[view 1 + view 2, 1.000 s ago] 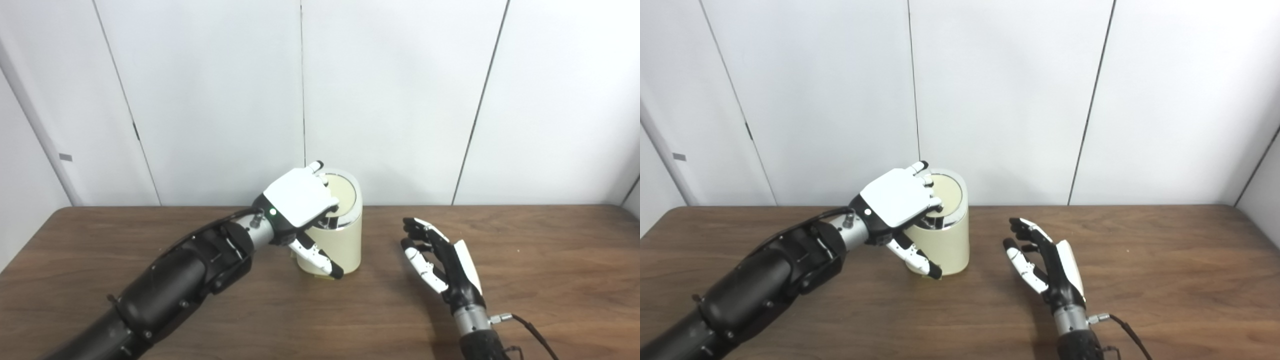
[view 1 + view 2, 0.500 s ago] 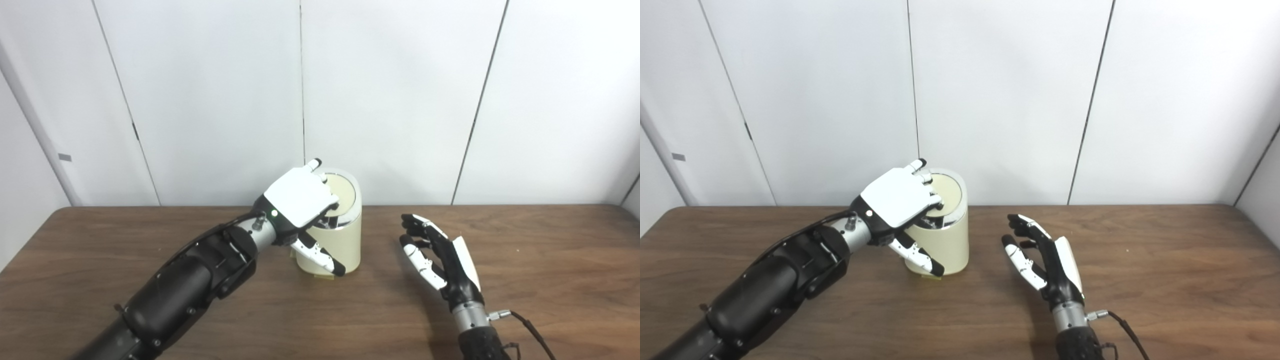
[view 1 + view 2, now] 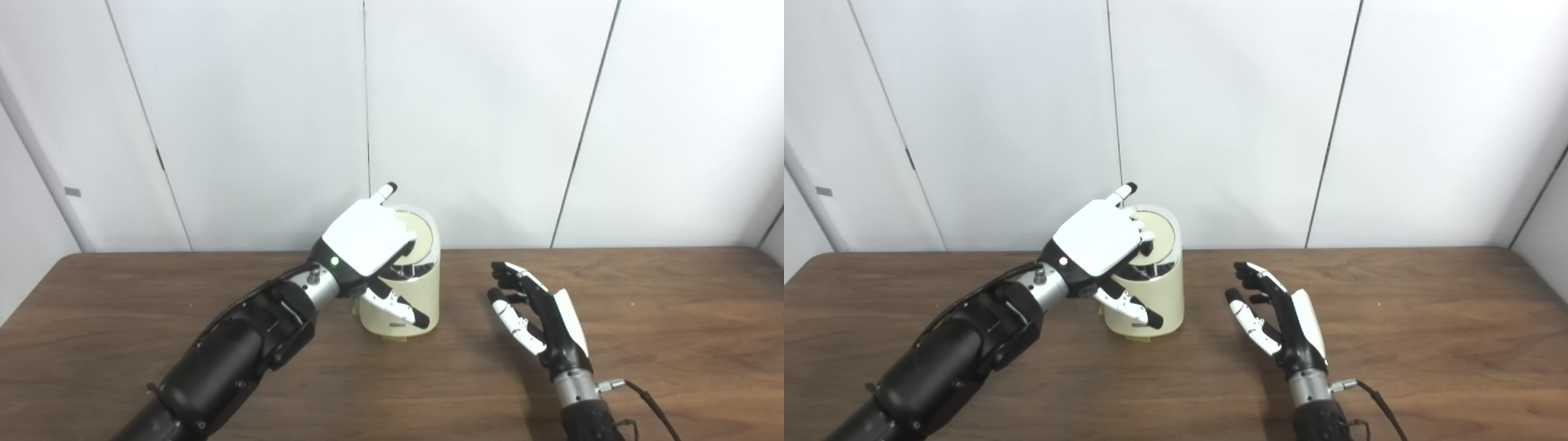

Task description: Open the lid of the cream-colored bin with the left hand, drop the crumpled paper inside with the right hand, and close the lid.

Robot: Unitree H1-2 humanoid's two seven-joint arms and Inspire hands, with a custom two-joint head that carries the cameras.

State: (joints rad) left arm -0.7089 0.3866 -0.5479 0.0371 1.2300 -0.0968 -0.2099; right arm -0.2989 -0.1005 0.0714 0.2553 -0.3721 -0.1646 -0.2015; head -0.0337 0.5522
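Note:
The cream-colored bin (image 3: 424, 299) stands on the table at the back centre. Its round lid (image 3: 421, 235) sits tilted inside a chrome ring, with a dark gap at its near side. My left hand (image 3: 367, 239) lies over the near left part of the lid. Its fingers curl onto the lid's edge, one finger points up and back, and the thumb hangs down along the bin's wall. My right hand (image 3: 539, 318) is open and empty, palm facing left, to the right of the bin and apart from it. No crumpled paper is in view.
The brown wooden table (image 3: 674, 318) runs across the whole picture. White wall panels (image 3: 490, 122) stand right behind the bin. A cable (image 3: 649, 404) trails from my right wrist.
My left hand has lifted a little on the lid, with its pointing finger now higher. The whole picture has shifted slightly. My right hand has hardly moved.

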